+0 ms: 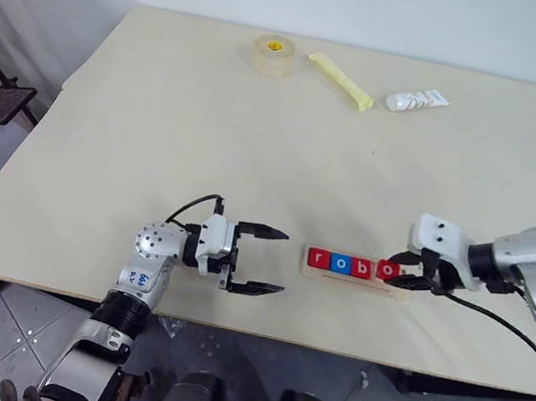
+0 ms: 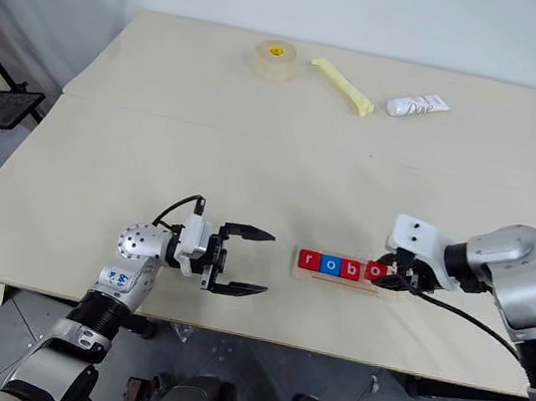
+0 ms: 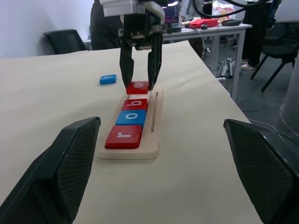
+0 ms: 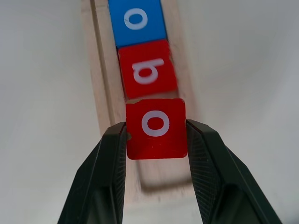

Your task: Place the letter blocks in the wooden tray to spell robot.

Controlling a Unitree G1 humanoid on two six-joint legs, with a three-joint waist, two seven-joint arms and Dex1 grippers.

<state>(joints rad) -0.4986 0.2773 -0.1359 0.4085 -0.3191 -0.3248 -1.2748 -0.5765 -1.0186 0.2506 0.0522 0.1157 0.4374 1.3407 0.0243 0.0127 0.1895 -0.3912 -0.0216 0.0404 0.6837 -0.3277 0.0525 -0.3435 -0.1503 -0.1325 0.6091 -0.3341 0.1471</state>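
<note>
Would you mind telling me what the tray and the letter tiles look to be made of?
The wooden tray looks like pale, unpainted wood with a matt finish: faint layered edges suggest plywood, though that is uncertain. The red o tile in the right pincer looks like wood under smooth red paint: a chipped corner shows a paler core. The letter looks printed white.

My right gripper (image 1: 408,273) covered the far end of the wooden tray (image 1: 352,280) in the head views, so the slot beyond the fourth tile could not be seen there. In my right wrist view the red o block (image 4: 156,128) hid part of the tray beneath it. The loose blue block (image 3: 108,79) lay too flat and small for its letter to be read. The print on the white tube (image 1: 417,101) was too small to tell
</note>
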